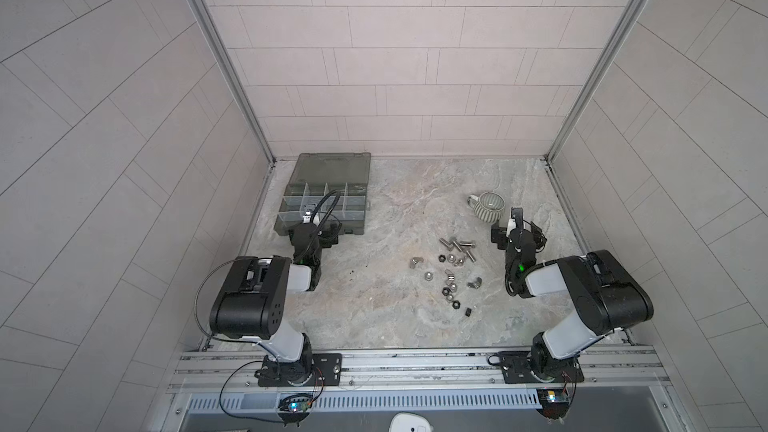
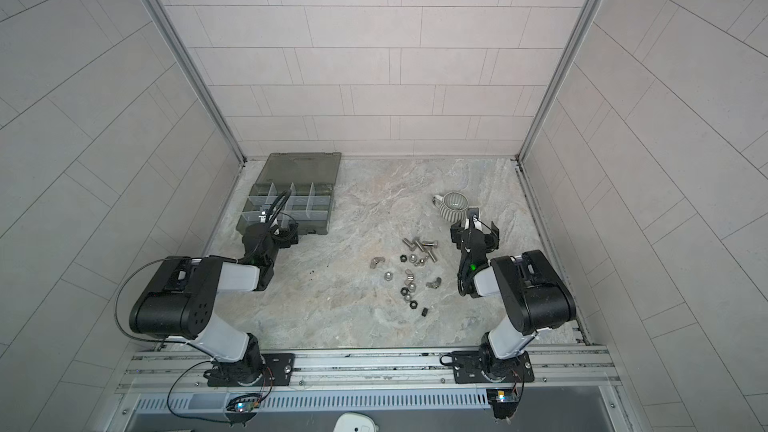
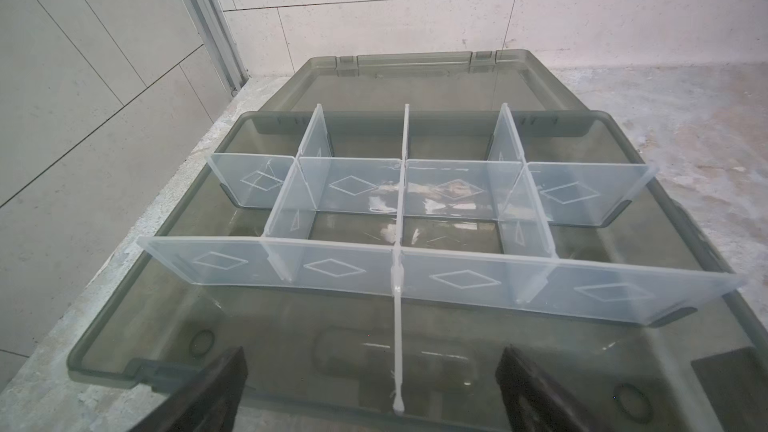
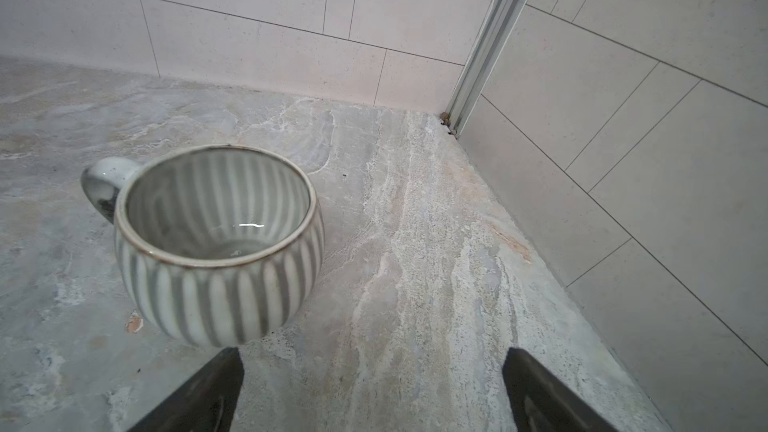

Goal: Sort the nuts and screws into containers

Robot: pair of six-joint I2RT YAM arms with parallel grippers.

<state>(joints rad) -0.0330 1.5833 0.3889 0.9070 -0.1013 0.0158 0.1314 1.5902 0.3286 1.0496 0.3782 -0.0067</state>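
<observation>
right tool (image 4: 372,353) hovered just beside the striped mug (image 1: 487,206), on the mug's robot side. jaws were wide with nothing in them. it faced past the mug toward the back wall, so the hardware sat behind it, not ahead.

screws (image 1: 457,245) lay flat on the desk (image 1: 374,317) near the mug, on its robot side and shifted toward the case side. nuts (image 1: 451,280) were scattered further from the mug in the same direction. most sat apart, a few looked to be touching.

key relation: from the right tool, the screw cluster was near, back toward the arm's base and off to the case side. right arm was clearly nearer than left. my read: it has to pull back, turn off the mug and come down from above.

screw axes were mixed. most ran diagonal to the desk's front edge, one roughly parallel to it. heads were too small to say which way each pointed. wrist yaw likely has to be set per screw, jaws across the shank.

left tool (image 3: 372,353) hovered over the robot-side edge of the organizer case (image 3: 108,328), well apart from the mug across the desk. jaws were wide and empty. compartments (image 3: 353,226) looked empty, lid lay open flat. mug looked empty too. judged: nothing sorted yet.
</observation>
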